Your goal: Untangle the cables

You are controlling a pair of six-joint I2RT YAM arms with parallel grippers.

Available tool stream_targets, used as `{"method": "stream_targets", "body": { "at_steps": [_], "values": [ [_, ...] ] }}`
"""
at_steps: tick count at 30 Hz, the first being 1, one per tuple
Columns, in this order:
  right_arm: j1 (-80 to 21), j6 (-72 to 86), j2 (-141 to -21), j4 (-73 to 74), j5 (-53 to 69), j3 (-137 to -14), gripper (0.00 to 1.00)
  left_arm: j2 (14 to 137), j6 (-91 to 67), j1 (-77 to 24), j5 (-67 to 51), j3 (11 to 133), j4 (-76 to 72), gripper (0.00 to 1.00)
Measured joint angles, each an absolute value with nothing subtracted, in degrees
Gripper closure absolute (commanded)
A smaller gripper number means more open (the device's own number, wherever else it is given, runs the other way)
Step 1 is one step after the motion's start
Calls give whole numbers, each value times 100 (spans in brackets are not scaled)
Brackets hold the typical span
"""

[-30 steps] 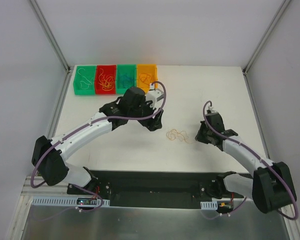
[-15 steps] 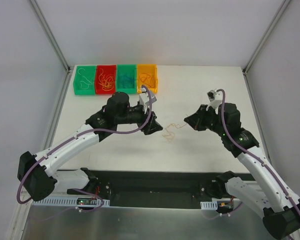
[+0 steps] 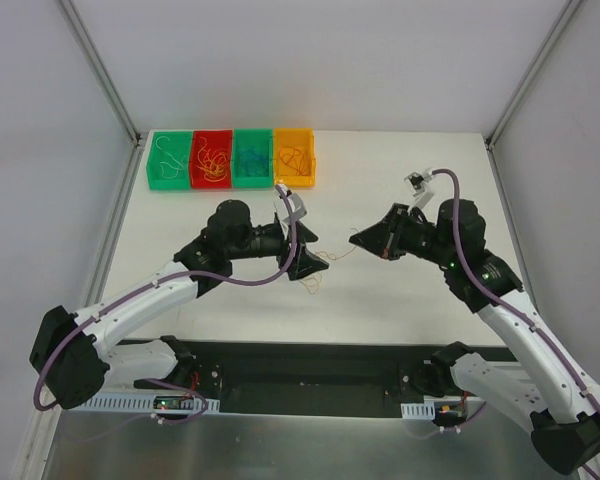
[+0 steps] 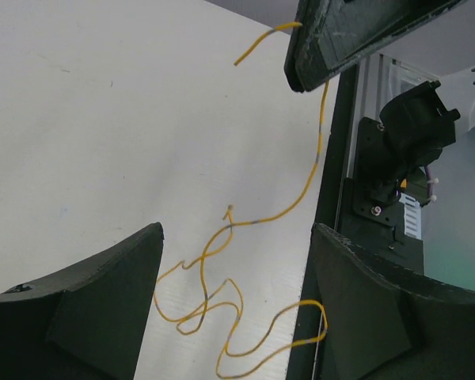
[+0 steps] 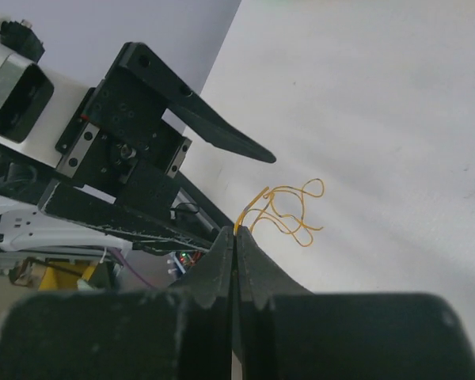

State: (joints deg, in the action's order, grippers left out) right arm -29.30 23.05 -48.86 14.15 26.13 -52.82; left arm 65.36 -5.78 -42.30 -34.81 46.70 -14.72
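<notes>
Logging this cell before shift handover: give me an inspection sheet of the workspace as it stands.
Surface: white tabletop, flat.
Job's things: thin orange wire tangle, one end lifted; more wires in four coloured plastic bins, far left.
Clutter: nothing seen.
End effectors: left end effector open by the tangle; right end effector shut on the wire's end.
Cables: purple arm cables along both arms.
Surroundings: grey enclosure walls, metal frame posts.

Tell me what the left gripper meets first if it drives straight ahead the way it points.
Probably the yellow cable, looped just ahead of the left gripper and its open jaws. The right gripper, shut on that cable, lies beyond it, though depth is hard to judge.
</notes>
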Motion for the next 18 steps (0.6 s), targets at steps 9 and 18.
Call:
{"method": "stream_targets", "body": {
  "at_steps": [9, 18],
  "values": [
    [-3092, 2797, -4943, 1107, 2871, -5387, 100, 7026, -690, -4230, -3535, 4678, -1811, 59],
    [-2943, 2587, -4919, 1577, 2043, -7861, 100, 8123, -784, -4226, -2915, 5096, -1181, 84]
  ]
}}
